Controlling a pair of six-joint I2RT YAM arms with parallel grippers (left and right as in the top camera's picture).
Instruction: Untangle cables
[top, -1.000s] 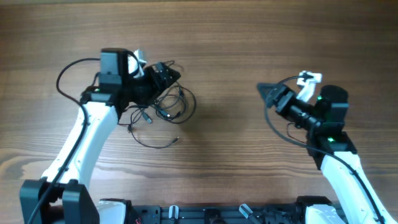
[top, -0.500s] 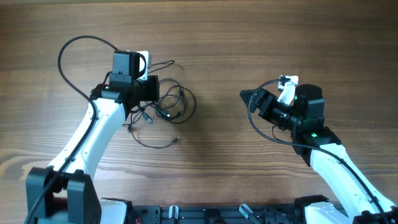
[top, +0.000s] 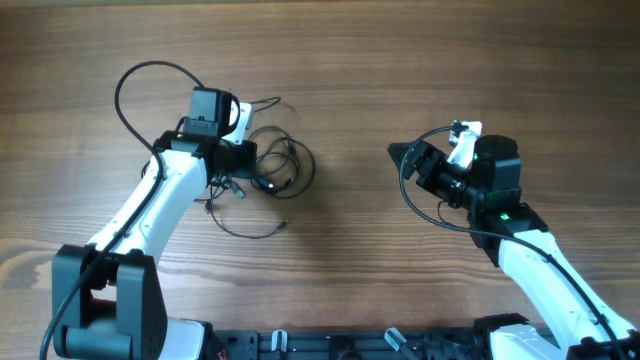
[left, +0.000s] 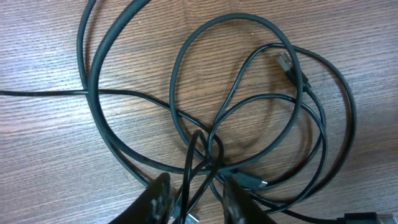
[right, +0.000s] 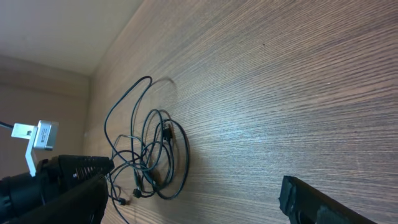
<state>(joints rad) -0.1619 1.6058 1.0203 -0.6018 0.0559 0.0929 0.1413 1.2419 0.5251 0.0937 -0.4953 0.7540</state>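
The cables (top: 272, 170) lie as a tangle of thin black loops on the wooden table, left of centre. My left gripper (top: 243, 158) is down at the tangle's left edge. In the left wrist view its jaws (left: 196, 190) stand narrowly apart with two crossing strands of the cables (left: 249, 93) running between them, a little gap on each side. A small plug end (left: 285, 60) lies inside the loops. My right gripper (top: 408, 160) hovers wide open right of centre, well apart from the tangle, holding nothing. From its wrist the cables (right: 158, 155) show far off.
The left arm's thick black cable (top: 150, 78) arches up behind that arm. Another thick cable (top: 425, 205) loops beside the right arm. One loose strand with a plug (top: 250, 232) trails toward the front. Robot base hardware (top: 350, 345) lines the near edge.
My left gripper has shifted back to the tangle's left edge and narrowed its jaws around two strands. The right arm moved left, then stayed still, jaws wide.
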